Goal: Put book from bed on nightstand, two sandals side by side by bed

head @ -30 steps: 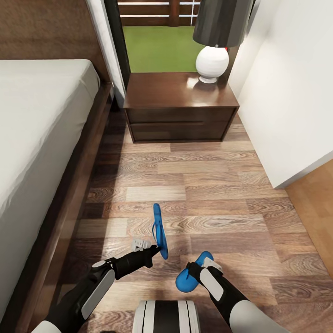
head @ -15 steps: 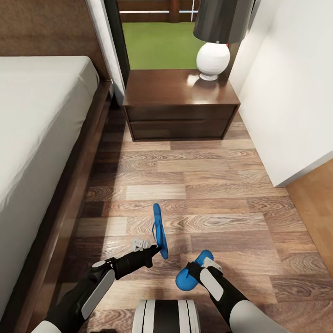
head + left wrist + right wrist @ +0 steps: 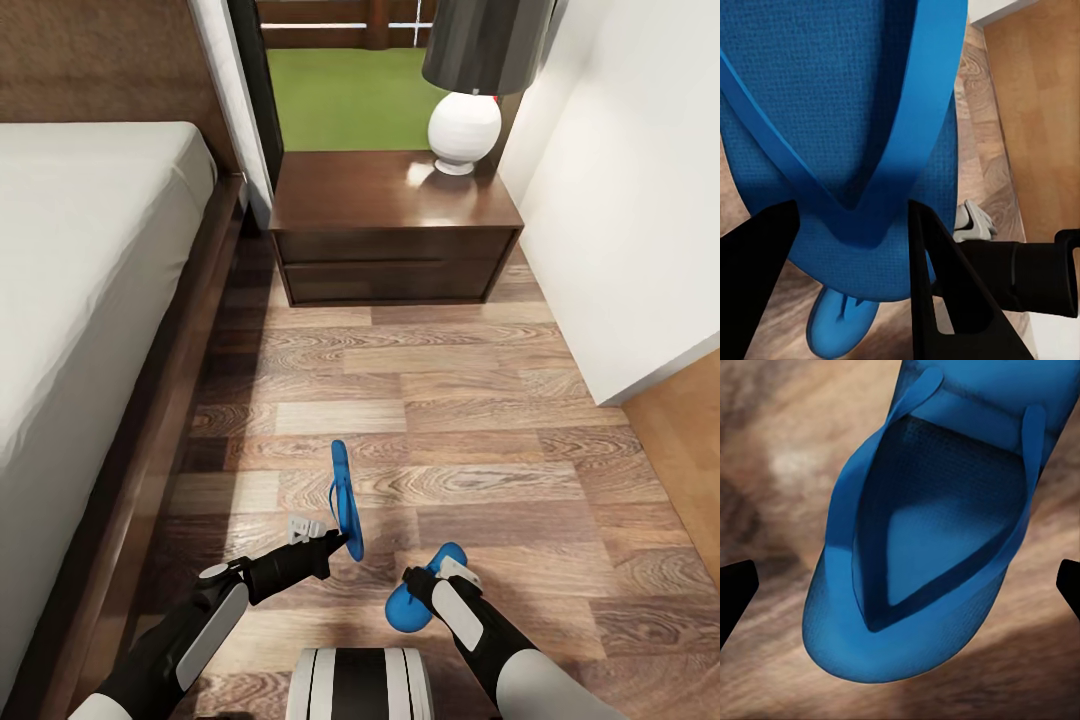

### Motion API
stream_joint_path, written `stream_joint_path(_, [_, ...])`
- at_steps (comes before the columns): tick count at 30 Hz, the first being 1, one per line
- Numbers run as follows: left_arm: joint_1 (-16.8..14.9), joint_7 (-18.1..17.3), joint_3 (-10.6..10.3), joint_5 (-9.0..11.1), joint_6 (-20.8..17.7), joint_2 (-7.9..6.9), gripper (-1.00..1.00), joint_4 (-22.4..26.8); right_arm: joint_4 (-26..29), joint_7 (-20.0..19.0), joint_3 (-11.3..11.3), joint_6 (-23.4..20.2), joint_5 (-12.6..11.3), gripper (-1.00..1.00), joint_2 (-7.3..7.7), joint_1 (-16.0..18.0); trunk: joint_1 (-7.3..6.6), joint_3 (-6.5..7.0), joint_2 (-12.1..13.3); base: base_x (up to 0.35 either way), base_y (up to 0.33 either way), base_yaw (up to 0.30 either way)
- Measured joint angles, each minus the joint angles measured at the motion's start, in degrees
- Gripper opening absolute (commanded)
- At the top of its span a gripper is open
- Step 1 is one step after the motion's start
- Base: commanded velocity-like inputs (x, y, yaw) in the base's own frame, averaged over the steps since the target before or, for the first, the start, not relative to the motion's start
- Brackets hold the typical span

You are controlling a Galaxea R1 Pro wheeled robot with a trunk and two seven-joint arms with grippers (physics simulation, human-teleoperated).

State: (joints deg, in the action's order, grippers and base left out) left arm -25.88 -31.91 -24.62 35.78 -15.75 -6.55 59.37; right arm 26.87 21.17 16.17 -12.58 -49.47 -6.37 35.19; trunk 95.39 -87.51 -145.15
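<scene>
One sandal carried, gripped in left tool; right tool open, empty, apparently. Next: set both beside bed [image 3: 90,300].

Blue sandal [image 3: 346,497] held edge-up, second sandal [image 3: 415,598] on floor, bed [image 3: 90,300] alongside

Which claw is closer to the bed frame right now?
Left. The left claw, holding a sandal on edge, is the one on the bed frame side. The right claw, empty above the other sandal, is farther toward the wall.
</scene>
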Motion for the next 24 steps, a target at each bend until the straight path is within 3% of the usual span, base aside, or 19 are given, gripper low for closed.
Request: stream_joint_path(24, [0.0, 0.0, 0.0, 0.0, 0.0, 0.00, -1.00, 0.0, 0.0, 0.0, 0.0, 0.0, 0.0, 1.00, 0.00, 0.0, 0.00, 0.00, 0.0, 0.047, 0.001, 0.000])
